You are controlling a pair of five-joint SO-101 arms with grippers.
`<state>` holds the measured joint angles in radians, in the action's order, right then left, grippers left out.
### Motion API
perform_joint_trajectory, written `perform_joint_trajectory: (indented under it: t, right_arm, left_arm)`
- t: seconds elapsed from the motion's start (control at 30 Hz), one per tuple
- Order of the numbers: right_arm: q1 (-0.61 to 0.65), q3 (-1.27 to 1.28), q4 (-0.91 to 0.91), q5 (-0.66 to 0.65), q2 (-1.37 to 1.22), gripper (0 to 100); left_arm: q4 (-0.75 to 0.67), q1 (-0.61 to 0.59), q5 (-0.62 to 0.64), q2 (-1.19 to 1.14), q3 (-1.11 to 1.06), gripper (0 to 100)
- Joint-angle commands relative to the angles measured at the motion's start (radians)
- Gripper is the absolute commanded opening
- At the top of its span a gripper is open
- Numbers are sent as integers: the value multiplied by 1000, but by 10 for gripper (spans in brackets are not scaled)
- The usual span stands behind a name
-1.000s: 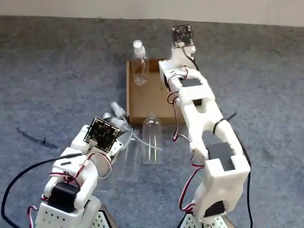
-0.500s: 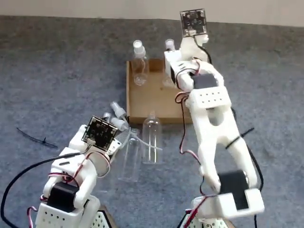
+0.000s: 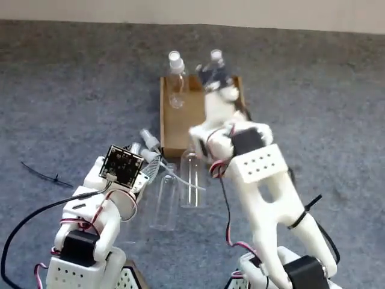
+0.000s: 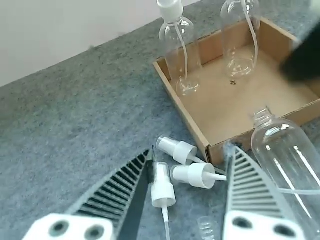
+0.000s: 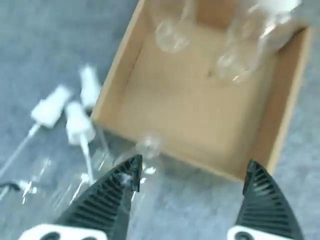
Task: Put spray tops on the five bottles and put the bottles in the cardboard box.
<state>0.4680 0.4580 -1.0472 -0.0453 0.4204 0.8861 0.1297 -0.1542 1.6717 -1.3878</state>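
The cardboard box (image 3: 171, 123) lies on the grey carpet. Two clear bottles with white spray tops stand at its far end, one (image 3: 175, 81) on the left and one (image 3: 216, 63) on the right. An uncapped bottle (image 3: 192, 177) lies just before the box's near wall, and another (image 3: 165, 203) lies beside it. Three loose spray tops (image 4: 176, 149) (image 4: 196, 175) (image 4: 162, 186) lie at the box's near left corner, between the fingers of my open left gripper (image 4: 190, 152). My right gripper (image 5: 192, 165) hangs open and empty above the box's near wall (image 5: 200, 162).
A black cable tie (image 3: 45, 176) lies on the carpet at the left. The right arm (image 3: 258, 168) stretches over the near right of the box. Open carpet lies on either side.
The right arm has pulled back from the far end of the box toward its near wall, leaving the second capped bottle standing there. The left arm has barely shifted.
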Motion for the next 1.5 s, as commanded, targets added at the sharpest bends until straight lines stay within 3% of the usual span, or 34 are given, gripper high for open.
perform_joint_trajectory:
  t: [0.0,0.23,0.63,0.8,1.0,1.17,1.33,1.47]
  right_arm:
    - [104,97,28,-2,44,259]
    - [134,262,216,184,44,259]
    - [136,377,349,193,42,257]
    - [136,392,346,193,53,247]
    - [127,394,343,186,54,71]
    - [87,384,188,183,125,58]
    - [-53,384,16,-3,357,57]
    - [-262,383,-143,-184,501,57]
  left_arm:
    - [-28,-10,5,7,8,210]
    - [-29,-10,5,7,8,210]
    - [-29,-10,5,7,8,210]
    - [-29,-10,5,7,8,210]
    - [-29,-8,5,7,8,210]
    - [-29,-8,5,7,8,210]
    - [-29,-7,5,7,8,210]
    - [-31,-10,5,7,8,210]
